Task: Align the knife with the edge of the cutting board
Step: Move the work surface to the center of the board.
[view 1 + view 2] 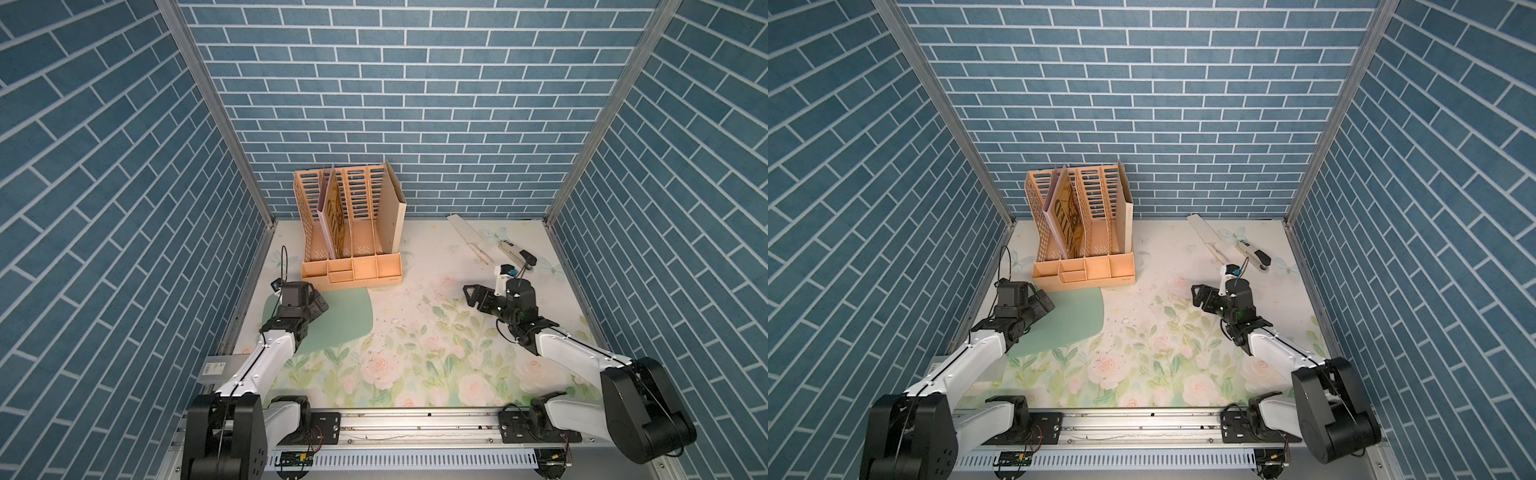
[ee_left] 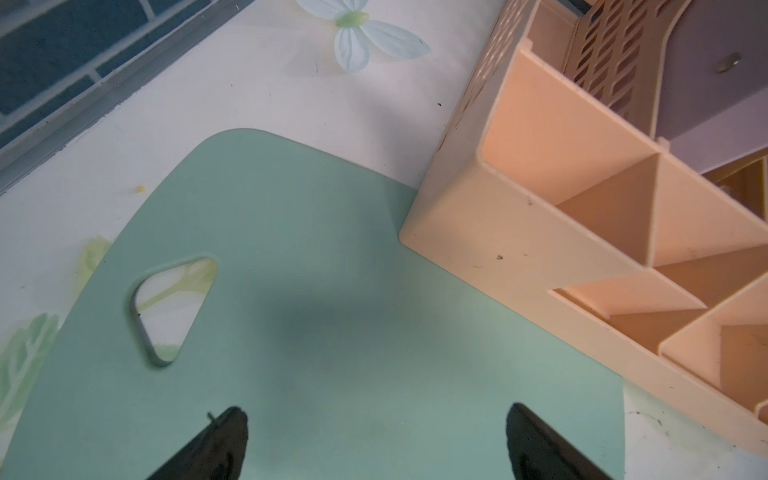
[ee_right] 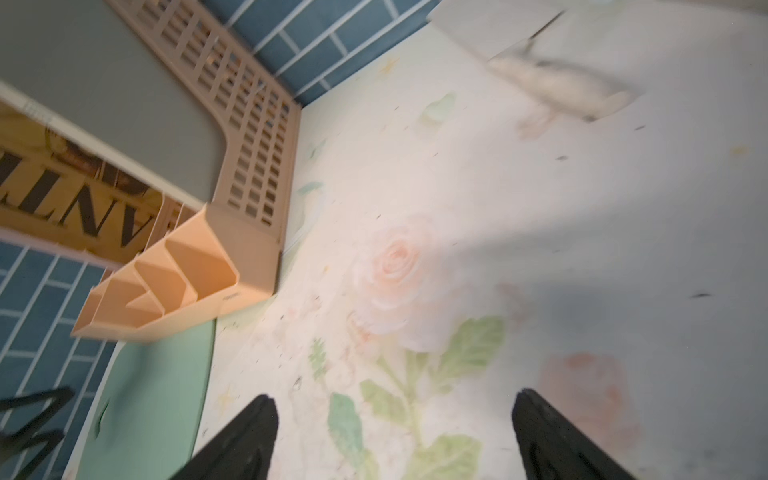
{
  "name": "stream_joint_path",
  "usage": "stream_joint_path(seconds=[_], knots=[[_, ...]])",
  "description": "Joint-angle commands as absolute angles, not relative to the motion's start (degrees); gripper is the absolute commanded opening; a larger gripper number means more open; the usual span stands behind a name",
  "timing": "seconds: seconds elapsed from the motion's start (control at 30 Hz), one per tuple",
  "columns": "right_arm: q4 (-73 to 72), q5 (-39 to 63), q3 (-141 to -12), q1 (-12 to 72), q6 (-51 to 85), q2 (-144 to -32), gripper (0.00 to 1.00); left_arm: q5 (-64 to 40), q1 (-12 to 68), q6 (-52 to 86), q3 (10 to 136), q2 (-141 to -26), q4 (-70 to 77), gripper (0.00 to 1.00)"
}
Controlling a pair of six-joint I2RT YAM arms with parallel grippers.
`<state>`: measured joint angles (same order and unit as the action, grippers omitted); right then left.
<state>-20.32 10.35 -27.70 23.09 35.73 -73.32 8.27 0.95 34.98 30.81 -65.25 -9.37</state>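
Beneath the left gripper [image 2: 376, 415], jaws spread and empty, lies the cutting board [image 2: 332, 270], the organizer [image 2: 519, 228] just beyond. The right gripper [image 3: 392, 401] hangs likewise released; well beyond its jaws lies the knife [image 1: 468, 237], beside the stapler [image 1: 517, 254].

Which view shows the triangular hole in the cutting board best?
The left wrist view: the triangular hole sits sharp and whole in the cutting board. In both top views the left arm hides it. The right wrist view catches only a blurred strip of the board, the hole a mere sliver.
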Motion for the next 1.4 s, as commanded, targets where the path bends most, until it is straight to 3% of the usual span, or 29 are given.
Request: stream_joint_path(seconds=[0.0,0.23,0.47,0.7,1.37], knots=[[-22.4,8.1,-29.1,29.7,38.6,-76.8,0.91,8.5,0.5,33.1,31.1,-67.2,-7.5,1.00],[-18.7,5.4,-39.4,42.3,42.9,-89.3,0.90,13.4,-0.2,34.1,35.2,-72.7,-10.1,1.00],[-12.8,6.5,-48.3,46.0,43.8,-98.2,0.90,17.4,-1.2,34.8,39.3,-79.5,-11.6,1.00],[-10.9,7.0,-53.1,49.0,44.7,-103.0,0.90,18.4,-3.1,36.3,37.1,-78.9,-9.4,0.99],[-6.5,3.0,-63.2,52.7,47.4,-110.9,0.90,4.4,-11.6,37.6,33.9,-80.8,-4.3,0.99]])
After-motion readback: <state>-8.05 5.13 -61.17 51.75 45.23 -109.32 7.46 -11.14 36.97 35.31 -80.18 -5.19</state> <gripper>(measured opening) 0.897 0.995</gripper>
